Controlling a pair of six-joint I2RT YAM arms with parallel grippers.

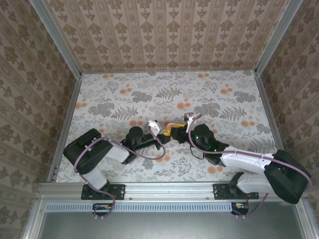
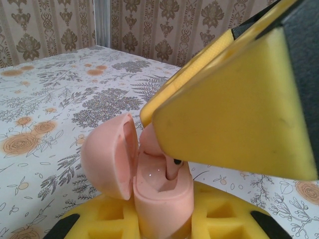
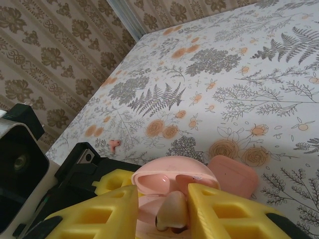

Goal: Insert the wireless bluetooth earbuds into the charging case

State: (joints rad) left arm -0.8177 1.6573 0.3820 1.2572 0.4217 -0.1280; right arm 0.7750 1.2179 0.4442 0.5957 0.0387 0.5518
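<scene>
While the left fingers (image 2: 99, 216) clamp the open charging case (image 2: 159, 196), the right fingers (image 3: 224, 211) stand part open around one earbud (image 3: 172, 209) in the case; a second earbud (image 3: 114, 144) lies nearby on the surface (image 3: 259, 74).

No readable text, labels or numbers anywhere.

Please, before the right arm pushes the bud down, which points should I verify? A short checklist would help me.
1. Lid open: ok, swung well back.
2. Case held in left claw: ok.
3. Bud gripped in right claw: not ok, the claw is part open around it.
4. Bud fully seated: not ok, its top stands above the rim.
5. Stem lined up with its socket: cannot tell.
6. Second bud located: ok, loose on the table.
</scene>
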